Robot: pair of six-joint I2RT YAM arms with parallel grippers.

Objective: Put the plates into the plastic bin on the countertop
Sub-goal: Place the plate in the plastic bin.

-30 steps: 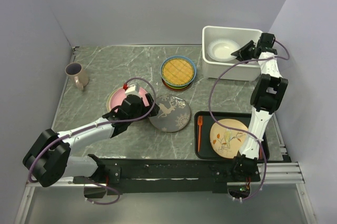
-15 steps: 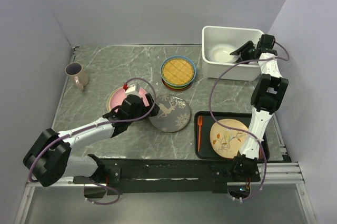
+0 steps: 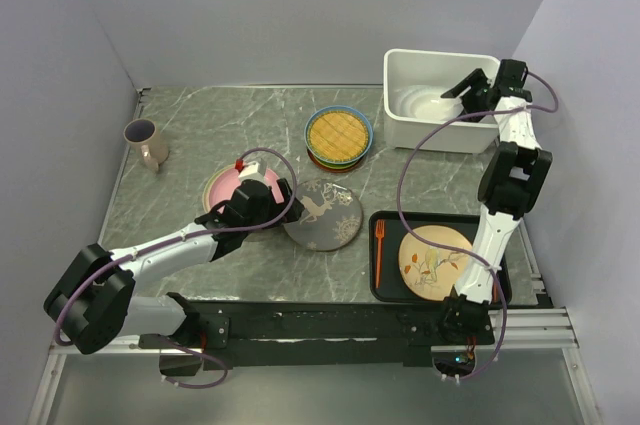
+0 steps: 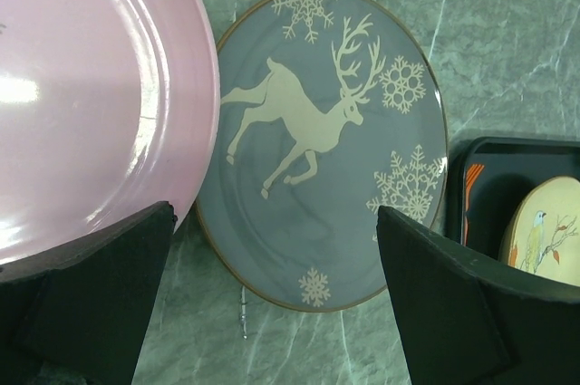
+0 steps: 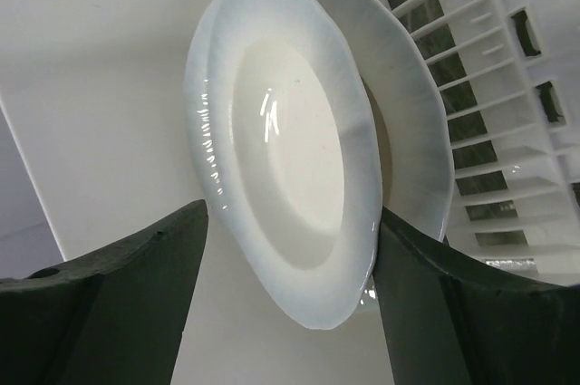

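The white fluted plate (image 5: pixel 290 158) is seen inside the plastic bin (image 5: pixel 91 59), straight ahead of the right jaws and framed between them. The right jaws are spread, one to each side of the plate, and nothing is gripped by them. The bin's slot vents (image 5: pixel 471 68) are seen beyond the plate, off towards the right-hand jaw. Whether the plate lies flat or is propped against the wall cannot be told.

Over to the left jaws: they are held wide apart, with nothing clasped. The dark grey deer plate (image 4: pixel 317 149) is laid flat on the table (image 4: pixel 507 50) between them. The pink plate (image 4: pixel 82 86) is found at the left-hand jaw, its rim overlapping the deer plate's edge. Past the right-hand jaw, a corner of the black tray (image 4: pixel 480 168) is caught, with a cream bird plate (image 4: pixel 548 231) on it.

From above, a stack topped by the yellow lattice plate (image 3: pixel 339 135) is seen ahead of the left jaws, between them and the bin. An orange fork (image 3: pixel 379 250) is laid on the tray beside the bird plate. A mug (image 3: pixel 145 142) is stood well apart from both pairs of jaws, out to the left.
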